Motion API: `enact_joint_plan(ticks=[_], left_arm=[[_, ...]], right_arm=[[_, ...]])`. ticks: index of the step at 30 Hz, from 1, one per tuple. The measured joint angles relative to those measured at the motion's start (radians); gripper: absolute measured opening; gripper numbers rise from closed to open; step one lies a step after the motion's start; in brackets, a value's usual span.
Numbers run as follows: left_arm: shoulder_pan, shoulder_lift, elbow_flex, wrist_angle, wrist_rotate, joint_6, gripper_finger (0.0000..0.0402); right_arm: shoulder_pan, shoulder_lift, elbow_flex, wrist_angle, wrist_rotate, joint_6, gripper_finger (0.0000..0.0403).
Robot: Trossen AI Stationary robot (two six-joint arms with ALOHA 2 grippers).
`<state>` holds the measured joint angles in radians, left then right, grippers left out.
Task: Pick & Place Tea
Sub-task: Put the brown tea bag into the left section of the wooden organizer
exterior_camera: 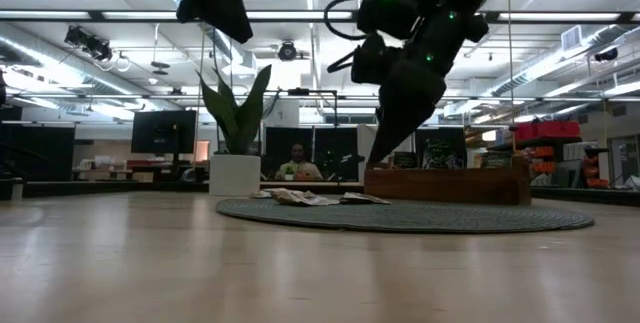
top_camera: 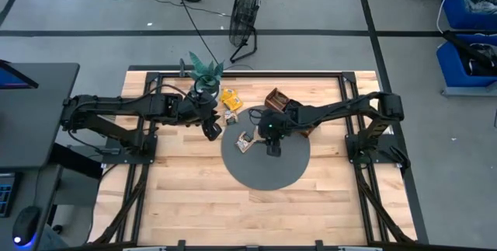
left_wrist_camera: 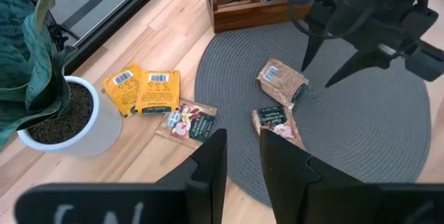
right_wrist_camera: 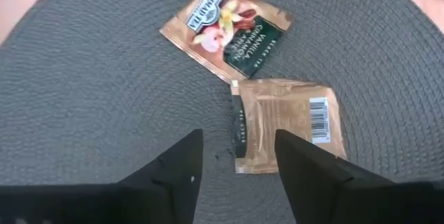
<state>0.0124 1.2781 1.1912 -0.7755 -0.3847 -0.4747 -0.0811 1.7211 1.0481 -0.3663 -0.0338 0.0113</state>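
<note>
Flat on the mat lie two packets, one barcode-up; tray holds more upright. Right gripper spread, empty; left gripper empty, narrowly parted.

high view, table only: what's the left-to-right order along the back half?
Potted plant → left gripper → yellow tea packets → brown packets on the grey mat → right gripper → wooden tray.
</note>
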Motion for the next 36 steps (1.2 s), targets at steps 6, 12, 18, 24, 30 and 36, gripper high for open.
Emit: enact_joint_plan(ticks=[6,12,18,24,30,36], left_arm=[[0.000,0.000,0.000,-0.008,0.000,0.008,0.0089],[0.000,0.000,0.000,-0.011,0.000,0.015,0.0089],[0.000,0.000,0.000,-0.015,0.000,0.015,0.0089],[0.000,0.000,0.000,-0.015,0.000,0.015,0.0089],[0.000,0.000,0.000,-0.015,0.000,0.015,0.0089],[0.000,0.000,0.000,-0.015,0.001,0.015,0.0089]], right_arm=[[-0.001,0.034,0.000,0.049,0.088,-0.031,0.0217],[-0.003,0.068,0.000,0.050,0.086,-0.022,0.0248],[-0.004,0.076,-0.001,0.054,0.089,-0.041,0.0260],[-0.004,0.076,-0.001,0.052,0.090,-0.058,0.0261],[-0.002,0.102,-0.001,0.044,0.087,-0.103,0.0261],[0.001,0.120,-0.001,0.031,0.107,-0.101,0.0258]])
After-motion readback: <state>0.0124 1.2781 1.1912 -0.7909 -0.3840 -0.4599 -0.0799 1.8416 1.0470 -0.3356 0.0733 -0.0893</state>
